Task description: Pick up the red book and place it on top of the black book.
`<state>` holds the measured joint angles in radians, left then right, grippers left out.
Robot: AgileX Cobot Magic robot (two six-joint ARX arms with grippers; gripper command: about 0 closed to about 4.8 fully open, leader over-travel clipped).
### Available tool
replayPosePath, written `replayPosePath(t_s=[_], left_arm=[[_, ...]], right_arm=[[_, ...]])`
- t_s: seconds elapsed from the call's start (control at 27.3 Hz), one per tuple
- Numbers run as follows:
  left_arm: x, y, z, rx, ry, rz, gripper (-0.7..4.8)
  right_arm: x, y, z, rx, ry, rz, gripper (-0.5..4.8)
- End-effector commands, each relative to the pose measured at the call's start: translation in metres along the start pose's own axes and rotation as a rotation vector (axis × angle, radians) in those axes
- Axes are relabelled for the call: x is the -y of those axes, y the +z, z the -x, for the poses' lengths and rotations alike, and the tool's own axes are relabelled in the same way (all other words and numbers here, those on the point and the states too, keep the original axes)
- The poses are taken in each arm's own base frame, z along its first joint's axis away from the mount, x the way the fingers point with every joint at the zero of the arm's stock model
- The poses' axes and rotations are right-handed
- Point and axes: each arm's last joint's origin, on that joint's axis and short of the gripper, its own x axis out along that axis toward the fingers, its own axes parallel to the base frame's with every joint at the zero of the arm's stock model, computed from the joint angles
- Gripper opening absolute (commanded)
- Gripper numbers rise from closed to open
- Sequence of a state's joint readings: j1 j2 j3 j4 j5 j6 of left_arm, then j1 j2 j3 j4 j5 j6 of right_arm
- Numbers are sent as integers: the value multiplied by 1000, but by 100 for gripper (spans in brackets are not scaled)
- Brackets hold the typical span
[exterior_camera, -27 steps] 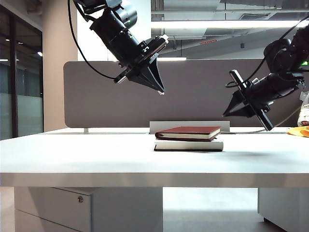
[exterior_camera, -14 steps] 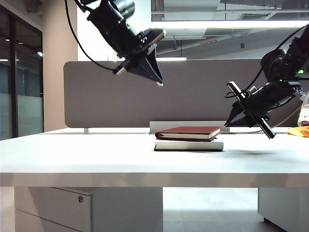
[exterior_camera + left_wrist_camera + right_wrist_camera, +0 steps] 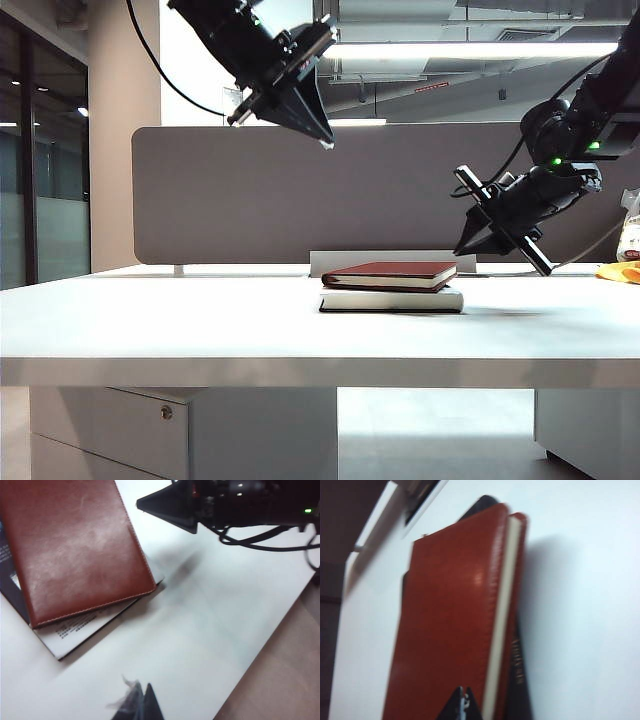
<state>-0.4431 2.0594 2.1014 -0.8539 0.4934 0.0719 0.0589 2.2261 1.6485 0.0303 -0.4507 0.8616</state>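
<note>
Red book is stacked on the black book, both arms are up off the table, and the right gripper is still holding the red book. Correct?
Not quite: the right gripper holds nothing. The exterior view shows it in the air to the right of the stack, jaws shut, clear of the red book. The rest stands: the red book lies on the black book, and the left gripper hangs high above the table.

exterior view: set low at table (image 3: 150, 330) edge height, faced level across it, both arms seen from afar.
left wrist view: held high, aimed down, red book (image 3: 75, 545) seen on black book (image 3: 82, 630).
right wrist view: brought close, low along the stack.
shared: the stacked books.
</note>
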Motion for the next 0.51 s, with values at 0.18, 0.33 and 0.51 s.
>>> replayPosePath(t_s=[0.18,0.33,0.51], left_arm=[[9,4,16,21,1,-42,-5],[12,5,22,28,1,-46,-5],[14,6,25,30,2,-51,-5]], right_arm=[[5,3,-10,8,-11,20,-7],[5,6,-15,10,-9,24,-7],[3,10,-15,35,-16,36,-7]])
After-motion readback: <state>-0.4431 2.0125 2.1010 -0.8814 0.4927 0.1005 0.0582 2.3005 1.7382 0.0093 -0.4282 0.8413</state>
